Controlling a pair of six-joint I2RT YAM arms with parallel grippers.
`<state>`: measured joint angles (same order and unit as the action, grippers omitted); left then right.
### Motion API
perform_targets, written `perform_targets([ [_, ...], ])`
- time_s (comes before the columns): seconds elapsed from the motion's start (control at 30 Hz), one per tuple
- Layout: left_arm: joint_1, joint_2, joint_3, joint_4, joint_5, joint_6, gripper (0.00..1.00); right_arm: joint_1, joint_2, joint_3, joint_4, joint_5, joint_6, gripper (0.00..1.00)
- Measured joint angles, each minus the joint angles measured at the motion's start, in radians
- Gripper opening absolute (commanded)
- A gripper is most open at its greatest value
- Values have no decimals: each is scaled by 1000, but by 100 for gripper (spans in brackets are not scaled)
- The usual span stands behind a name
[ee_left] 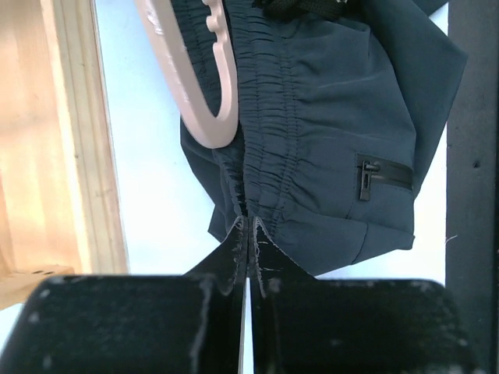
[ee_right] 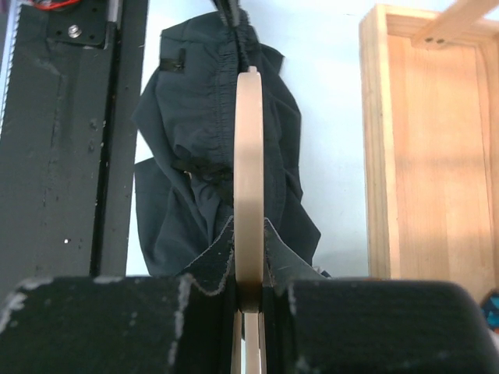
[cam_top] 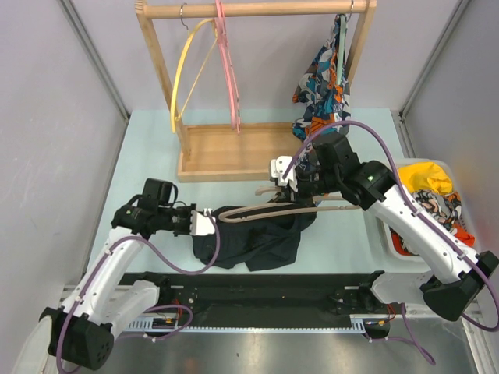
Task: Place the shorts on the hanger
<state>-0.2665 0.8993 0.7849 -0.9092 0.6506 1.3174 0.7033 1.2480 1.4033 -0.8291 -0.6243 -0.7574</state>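
Note:
The dark navy shorts (cam_top: 253, 234) lie bunched on the table in front of the arms. The tan hanger (cam_top: 269, 209) lies across their top edge, its left end at the waistband. My left gripper (cam_top: 204, 222) is shut on the shorts' elastic waistband (ee_left: 269, 156); the hanger's rounded end (ee_left: 210, 117) shows just beyond. My right gripper (cam_top: 290, 181) is shut on the hanger (ee_right: 249, 171), which runs straight out over the shorts (ee_right: 183, 156).
A wooden rack (cam_top: 234, 148) stands at the back with a yellow hanger (cam_top: 187, 66), a pink hanger (cam_top: 230, 62) and a patterned garment (cam_top: 323, 78). A white bin (cam_top: 394, 241) of clothes, with a yellow cloth (cam_top: 425, 178), sits at the right. A black rail (cam_top: 257, 284) runs along the near edge.

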Motion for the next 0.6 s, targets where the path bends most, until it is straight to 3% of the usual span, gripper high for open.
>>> perform_targets([
  [0.43,-35,-67,0,-13,-1,71,0,61,3,0,-42,-25,-92,0],
  [0.47,-40,-67,1,-13,-2,69,4,63,3,0,-42,-25,-92,0],
  [0.5,-45,-66,3,-13,-2,68,20,66,3,1,-42,-26,-92,0],
  [0.6,-52,-40,7,-5,-18,33,43,68,5,2,-42,-26,-91,0],
])
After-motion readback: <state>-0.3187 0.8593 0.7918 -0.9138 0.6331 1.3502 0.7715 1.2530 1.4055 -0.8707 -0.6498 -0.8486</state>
